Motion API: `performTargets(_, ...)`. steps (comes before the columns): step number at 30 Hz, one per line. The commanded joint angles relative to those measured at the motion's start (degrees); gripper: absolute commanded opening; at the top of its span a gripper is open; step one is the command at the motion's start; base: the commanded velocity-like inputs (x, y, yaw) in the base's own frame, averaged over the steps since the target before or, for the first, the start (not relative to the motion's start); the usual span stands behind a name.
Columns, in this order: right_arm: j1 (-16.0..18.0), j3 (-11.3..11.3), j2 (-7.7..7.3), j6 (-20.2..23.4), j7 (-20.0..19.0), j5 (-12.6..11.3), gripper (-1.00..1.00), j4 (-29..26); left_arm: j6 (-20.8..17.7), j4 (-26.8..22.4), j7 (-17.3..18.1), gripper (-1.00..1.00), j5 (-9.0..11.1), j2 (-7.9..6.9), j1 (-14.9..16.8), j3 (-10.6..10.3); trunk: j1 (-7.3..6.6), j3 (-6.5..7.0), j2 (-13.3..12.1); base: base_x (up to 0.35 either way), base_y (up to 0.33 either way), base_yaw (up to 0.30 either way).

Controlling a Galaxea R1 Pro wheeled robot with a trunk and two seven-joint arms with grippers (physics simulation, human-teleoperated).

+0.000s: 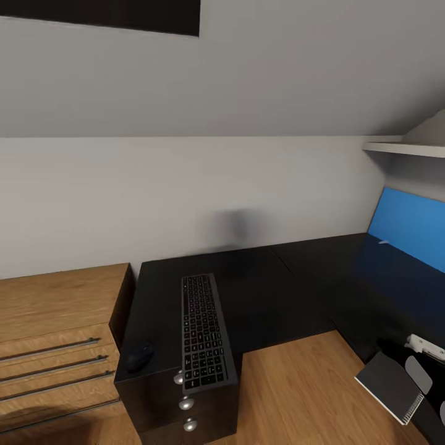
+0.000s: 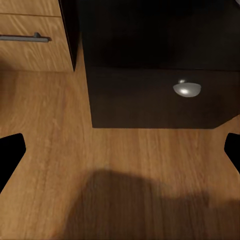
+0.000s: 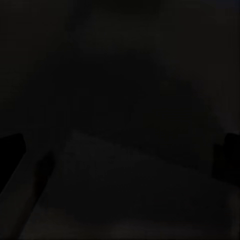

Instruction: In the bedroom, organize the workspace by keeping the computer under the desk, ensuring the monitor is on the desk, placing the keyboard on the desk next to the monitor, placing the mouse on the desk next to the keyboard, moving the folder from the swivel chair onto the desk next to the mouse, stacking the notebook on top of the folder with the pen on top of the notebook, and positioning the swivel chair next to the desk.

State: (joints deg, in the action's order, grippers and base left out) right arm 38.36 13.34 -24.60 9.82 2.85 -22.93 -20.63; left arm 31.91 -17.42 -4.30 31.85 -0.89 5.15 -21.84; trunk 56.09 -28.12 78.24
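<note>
Nearest, lower right of the head view: a grey-covered, spiral-bound notebook (image 1: 390,386), tilted, its wire spine toward the right. It hangs off the floor beside the right claw (image 1: 422,372), whose pale grey pads lie at its right edge, so by judgement the claw carries it, probably for stacking on the folder. The contact itself is too cropped to confirm, and the right wrist view is almost black, so the claw's opening cannot be told.

Left claw, left wrist view: two dark fingertips (image 2: 11,155) at the frame's opposite edges, spread wide, nothing between them, hovering over the wood-plank floor (image 2: 55,145). It looks free for the next pick.

Near centre: a black drawer pedestal with round silver knobs (image 1: 185,403), its top forming the near end of the black L-shaped tabletop (image 1: 266,290).

On that near end: a slim black keyboard with grey frame (image 1: 203,332), lengthwise, its near edge slightly overhanging the pedestal front. Well to its left, near the tabletop's left edge, lies a small dark mouse (image 1: 139,356). Both are already on the tabletop, side by side as the task wants.

Left: a light wooden dresser with long metal bar handles (image 1: 59,346), against the tabletop's left side.

Far right: a bright blue panel (image 1: 408,225) rising from the tabletop's right wing; whether it is the monitor cannot be told. A white wall shelf (image 1: 405,148) sits above it.
</note>
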Motion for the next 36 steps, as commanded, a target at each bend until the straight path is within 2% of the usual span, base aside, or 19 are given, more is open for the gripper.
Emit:
performTargets(1,0.0,0.1,0.01,0.5,0.3,-1.1,1.0,1.5,0.2,0.0,-0.5,1.0,0.1,-0.04,0.0,-0.5,0.0,-0.07,0.0,-0.012,0.003,0.0)
performTargets(25,0.0,0.2,-0.01,0.2,0.1,-1.4,1.0,1.1,0.2,0.0,-0.7,1.0,0.2,0.04,0.0,-0.4,0.0,-0.07,0.0,-0.023,0.007,0.0)
performTargets(36,0.0,0.4,0.0,0.1,-0.1,-1.6,1.0,0.9,0.1,0.0,-0.8,1.0,0.3,0.18,0.0,-0.3,-2.42,1.91,-4.4,0.0,0.0,0.0)
